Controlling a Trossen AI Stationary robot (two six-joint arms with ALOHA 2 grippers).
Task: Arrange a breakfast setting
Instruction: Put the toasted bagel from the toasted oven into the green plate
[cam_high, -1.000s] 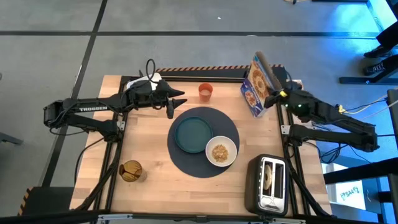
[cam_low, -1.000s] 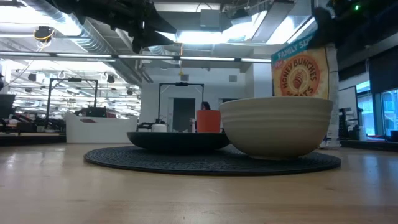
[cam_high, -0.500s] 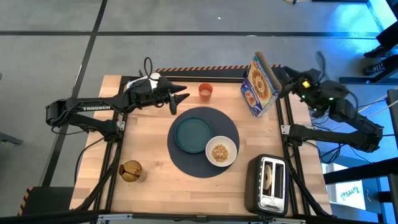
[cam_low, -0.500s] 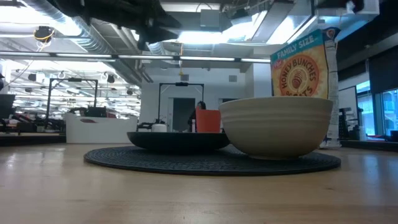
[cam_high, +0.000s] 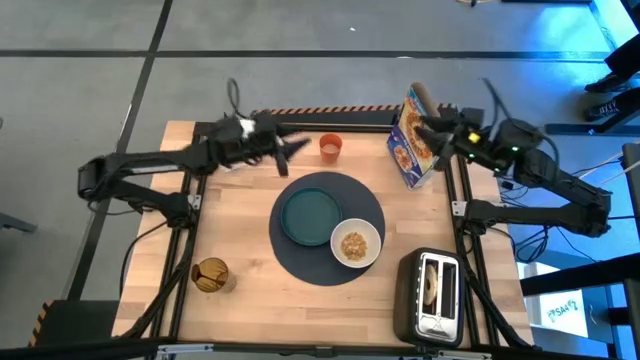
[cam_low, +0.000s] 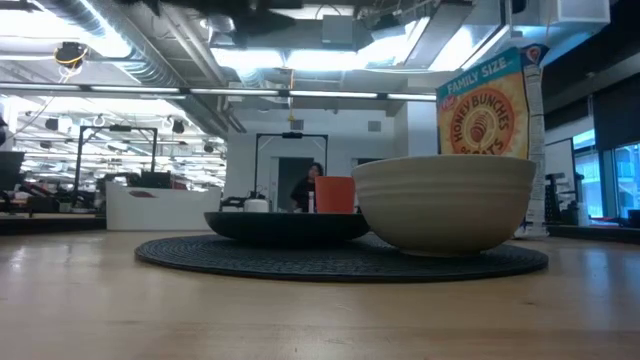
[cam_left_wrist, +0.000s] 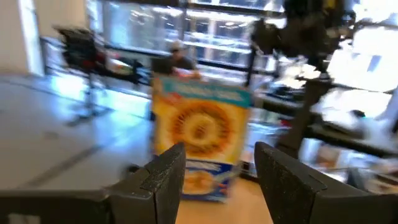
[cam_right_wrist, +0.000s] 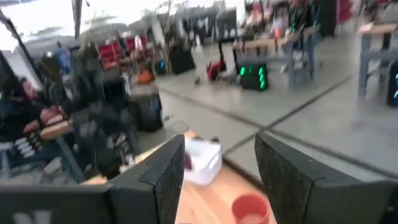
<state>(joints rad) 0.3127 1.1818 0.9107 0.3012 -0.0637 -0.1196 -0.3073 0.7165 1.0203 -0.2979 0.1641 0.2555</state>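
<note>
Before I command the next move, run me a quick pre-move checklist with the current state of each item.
1. Left gripper empty, jaws open near the orange cup: ok.
2. Right gripper open, clear of the cereal box: ok.
3. Cereal box upright at the table's back edge: ok.
4. Teal plate and white bowl both on the placemat: ok.
5. Plate filled: not ok, it is bare.
6. Utensil location: cannot tell.

teal plate, white bowl, orange cup.
</note>
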